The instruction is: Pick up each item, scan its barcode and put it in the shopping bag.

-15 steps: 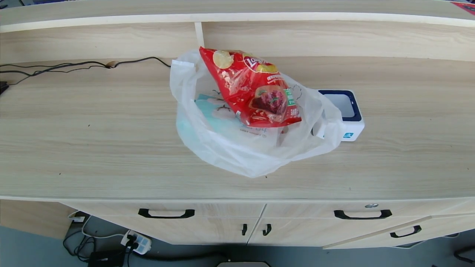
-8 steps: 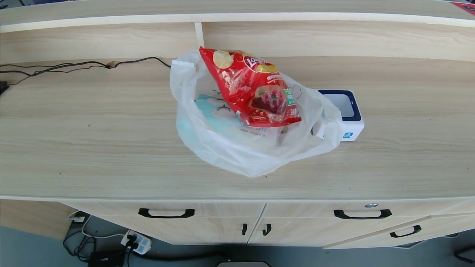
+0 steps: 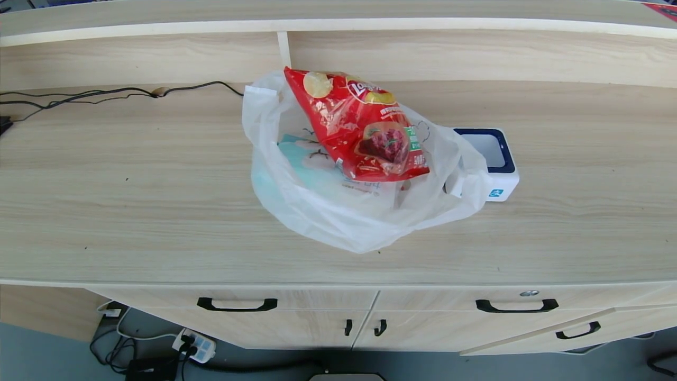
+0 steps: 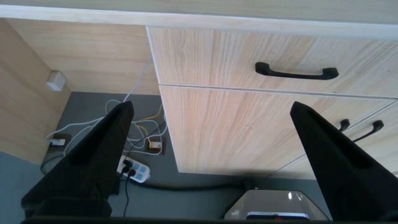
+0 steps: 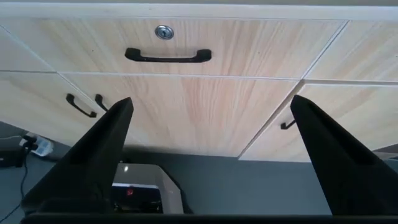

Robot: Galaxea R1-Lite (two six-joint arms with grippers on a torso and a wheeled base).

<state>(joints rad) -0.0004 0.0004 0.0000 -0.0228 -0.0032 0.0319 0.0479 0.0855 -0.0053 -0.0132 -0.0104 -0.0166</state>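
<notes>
My left gripper (image 4: 211, 104) hangs before the light wooden cabinet, its two dark fingers (image 4: 93, 162) spread wide with nothing between them. Ahead of it is a drawer front with a black bar handle (image 4: 296, 71), and down on the floor beyond its fingers lies a white power strip (image 4: 135, 169) among loose cables. My right gripper (image 5: 211, 99) is spread wide too and holds nothing. It faces a drawer front with another black bar handle (image 5: 168, 56) and a small round metal lock (image 5: 164, 32) just above that handle.

The task's things sit on the pale wooden countertop (image 3: 132, 211), lower than both my grippers and well apart from them. The white translucent plastic shopping bag (image 3: 349, 222) lies slumped and open in the middle of it. A red crinkled crisp packet (image 3: 365, 127) rests tilted in the bag's mouth, its top end poking out. Under it, inside the bag, is a pale blue and white soft pack (image 3: 301, 159). The white box-shaped barcode scanner with a dark blue rim (image 3: 500, 182) touches the bag on my right gripper's side. Thin black cables (image 3: 106, 94) trail along the far back of the counter on my left gripper's side.
</notes>
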